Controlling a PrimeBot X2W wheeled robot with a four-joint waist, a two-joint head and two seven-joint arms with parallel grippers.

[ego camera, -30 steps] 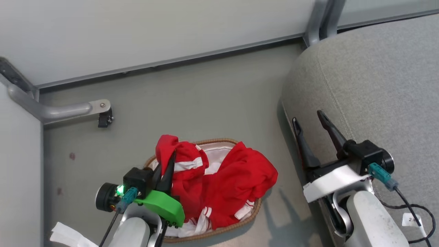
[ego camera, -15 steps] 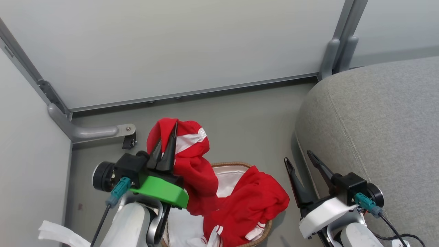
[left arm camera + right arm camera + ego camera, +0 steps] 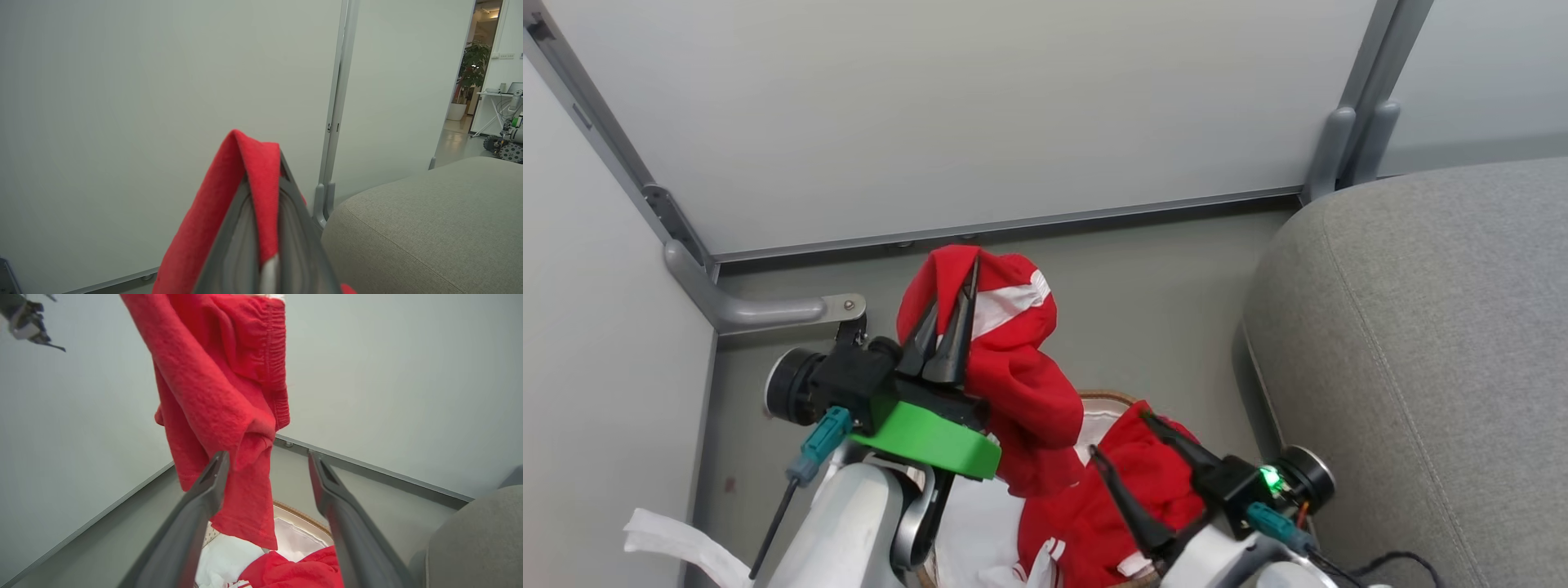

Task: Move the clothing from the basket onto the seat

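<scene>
- One seat (image 3: 1421, 343), a broad grey cushion, is seen to the right of both pincers, with nothing laid on its visible part.
- One basket (image 3: 1107, 398) is found below the left pincer (image 3: 956, 286) and just ahead of the right pincer (image 3: 1121, 432). Its white liner (image 3: 980, 531) is partly covered.
- The clothing is counted as two red pieces. The lifted garment (image 3: 1021, 367) is hung from the left pincer, its lower end over the basket. The second garment (image 3: 1094, 514) is heaped in the basket, under the right pincer's tips.
- The left pincer is clenched on a fold of the lifted garment. The right pincer is spread wide, with nothing gripped.
- The fabric is judged light, soft and limp, so draping and swinging are expected. A bunched fold or the elastic hem is best taken, deep between the fingers.
</scene>
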